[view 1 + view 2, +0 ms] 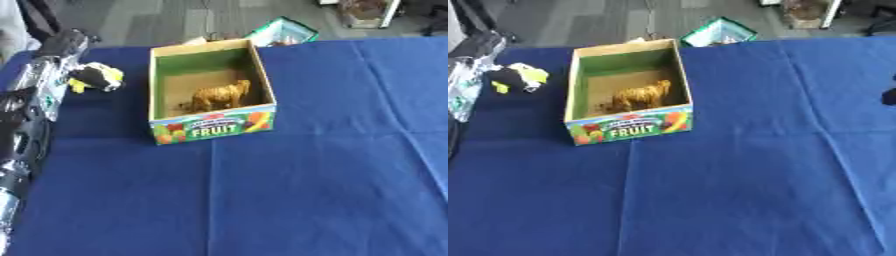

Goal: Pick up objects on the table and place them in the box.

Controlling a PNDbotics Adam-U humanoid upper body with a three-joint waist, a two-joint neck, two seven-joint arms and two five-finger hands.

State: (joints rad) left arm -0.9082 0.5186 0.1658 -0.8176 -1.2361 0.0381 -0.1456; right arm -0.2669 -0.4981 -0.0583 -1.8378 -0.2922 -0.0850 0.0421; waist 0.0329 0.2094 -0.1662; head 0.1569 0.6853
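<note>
Box at table centre, a brown animal figure already inside; black-and-yellow toy at its nine o'clock, left hand beside it, fingers' state cannot be told; dark shape at three o'clock may be the right hand

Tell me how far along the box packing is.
Done: a brown animal toy stands inside the box. In hand: the left hand is at the black and yellow toy left of the box; its grip isn't clear. Left: that toy must go in.
</note>
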